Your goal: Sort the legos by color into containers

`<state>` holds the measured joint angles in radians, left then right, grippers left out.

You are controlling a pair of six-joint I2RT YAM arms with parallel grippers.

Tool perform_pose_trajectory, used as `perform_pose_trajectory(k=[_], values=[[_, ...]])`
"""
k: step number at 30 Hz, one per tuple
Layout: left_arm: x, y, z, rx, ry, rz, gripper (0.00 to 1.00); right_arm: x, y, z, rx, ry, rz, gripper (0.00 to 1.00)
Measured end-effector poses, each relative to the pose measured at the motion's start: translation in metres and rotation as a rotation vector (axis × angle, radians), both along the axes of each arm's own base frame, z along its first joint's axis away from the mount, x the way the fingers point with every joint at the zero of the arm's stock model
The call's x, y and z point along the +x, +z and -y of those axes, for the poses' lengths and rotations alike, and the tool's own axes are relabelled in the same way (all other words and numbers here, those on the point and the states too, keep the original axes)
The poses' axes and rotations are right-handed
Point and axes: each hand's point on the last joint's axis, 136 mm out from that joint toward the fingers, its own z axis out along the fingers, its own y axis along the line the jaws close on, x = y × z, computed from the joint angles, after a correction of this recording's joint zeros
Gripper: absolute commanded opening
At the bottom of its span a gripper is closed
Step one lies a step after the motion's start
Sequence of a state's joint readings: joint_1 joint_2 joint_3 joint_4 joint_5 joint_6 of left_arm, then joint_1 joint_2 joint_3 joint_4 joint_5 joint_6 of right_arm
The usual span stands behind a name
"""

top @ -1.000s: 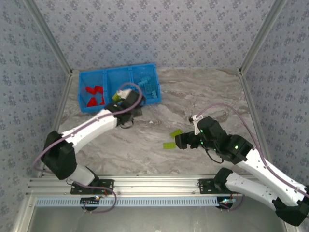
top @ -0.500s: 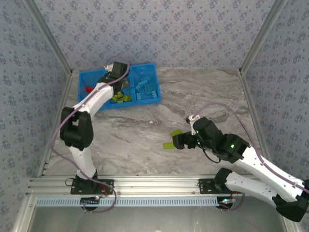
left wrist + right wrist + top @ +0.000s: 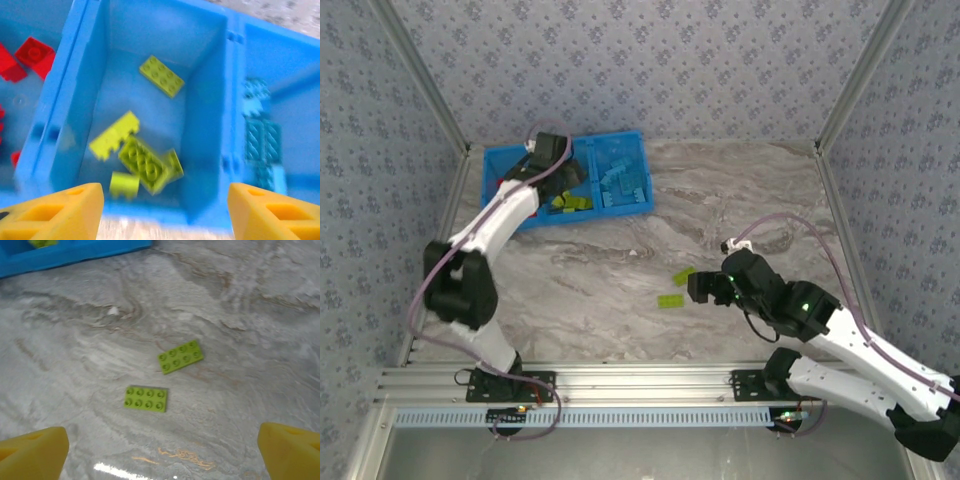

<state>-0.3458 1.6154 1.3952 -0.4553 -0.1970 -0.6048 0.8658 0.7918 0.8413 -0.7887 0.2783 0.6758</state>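
Note:
The blue bin (image 3: 620,136) stands at the back left with three containers side by side. Red legos (image 3: 34,52) lie in the left one, lime legos (image 3: 150,165) in the middle one and light-blue legos (image 3: 262,140) in the right one. My left gripper (image 3: 558,172) hangs above the middle container, open (image 3: 165,215), with nothing between its fingers. Two flat lime legos (image 3: 146,398) (image 3: 181,357) lie on the table, also seen from above (image 3: 670,300) (image 3: 684,273). Just right of them, my right gripper (image 3: 698,290) stands wide open (image 3: 162,455) and empty.
The marble table top (image 3: 760,190) is bare to the right of the bin. Patterned walls with metal posts (image 3: 845,85) close the table on three sides. The bin's thin divider wall (image 3: 210,100) separates the lime and light-blue legos.
My left arm has swung from the bin's near edge to above the middle container, and its gripper has opened. The right gripper has opened slightly more and has hardly shifted beside the lime legos.

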Motion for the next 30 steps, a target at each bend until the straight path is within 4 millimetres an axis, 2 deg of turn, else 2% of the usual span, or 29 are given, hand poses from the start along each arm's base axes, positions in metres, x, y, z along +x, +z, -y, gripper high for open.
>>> perform_pose_trajectory(k=[3,5,8,11,13,15,19,21,27,30], values=[[-0.058,0.041,0.026,-0.008,-0.169,0.127,0.6,0.011,-0.02,0.008,-0.019,-0.099,-0.062,1.0],[-0.103,0.066,0.054,-0.004,-0.363,0.222,0.59,0.02,-0.035,0.008,-0.033,-0.157,-0.116,1.0],[-0.167,0.084,0.089,0.036,-0.671,0.329,0.59,0.033,-0.061,0.004,-0.06,-0.21,-0.201,1.0],[-0.227,0.08,0.111,0.101,-0.977,0.395,0.59,0.044,-0.083,-0.002,-0.097,-0.246,-0.272,1.0],[-0.262,0.07,0.116,0.16,-1.16,0.423,0.62,0.052,-0.094,-0.007,-0.095,-0.274,-0.312,1.0],[-0.29,0.056,0.115,0.232,-1.314,0.447,0.68,0.062,-0.104,-0.013,-0.079,-0.318,-0.349,0.99],[-0.318,0.023,0.109,0.343,-1.504,0.441,0.9,0.074,-0.12,-0.023,-0.063,-0.388,-0.395,0.99],[-0.326,0.006,0.108,0.374,-1.573,0.423,0.97,0.08,-0.126,-0.029,-0.06,-0.421,-0.415,0.97],[-0.334,-0.035,0.113,0.449,-1.71,0.342,0.99,0.098,-0.149,-0.043,-0.082,-0.495,-0.471,0.87],[-0.334,-0.041,0.111,0.475,-1.726,0.339,0.99,0.098,-0.165,-0.044,-0.107,-0.514,-0.503,0.82]])
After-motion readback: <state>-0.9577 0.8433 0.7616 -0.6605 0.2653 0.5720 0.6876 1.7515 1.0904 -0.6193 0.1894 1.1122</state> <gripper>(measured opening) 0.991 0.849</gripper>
